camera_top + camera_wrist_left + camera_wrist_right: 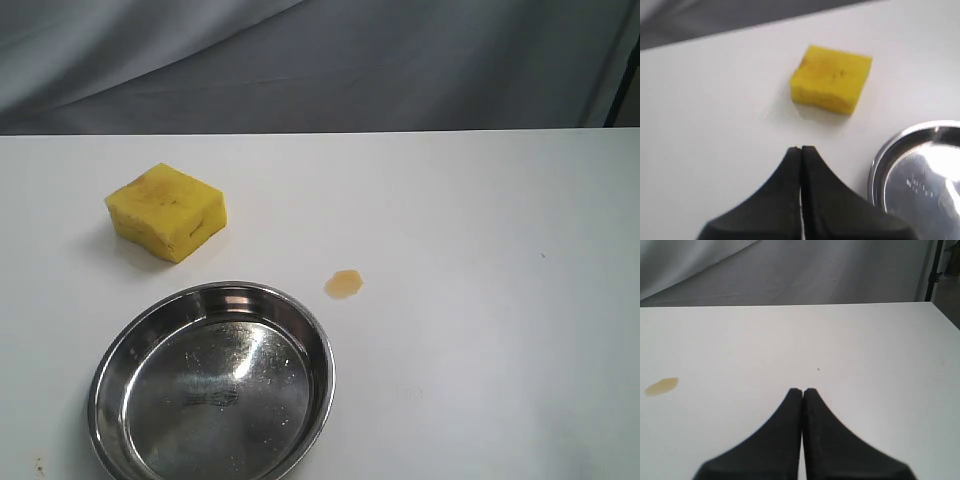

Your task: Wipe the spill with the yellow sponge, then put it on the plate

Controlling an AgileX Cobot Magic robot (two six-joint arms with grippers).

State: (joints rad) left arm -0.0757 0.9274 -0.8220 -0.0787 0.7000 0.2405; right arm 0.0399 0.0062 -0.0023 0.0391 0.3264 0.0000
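Exterior view: plate (112,355) stamp unreadable; left claw (801,148), right claw (802,389) together, empty

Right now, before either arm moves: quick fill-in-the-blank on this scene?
1. The left gripper and the right gripper are both ____.
2. The yellow sponge rests on the ____, not in the plate.
3. The spill is far ____ than the yellow sponge.
Missing words: shut; table; smaller.
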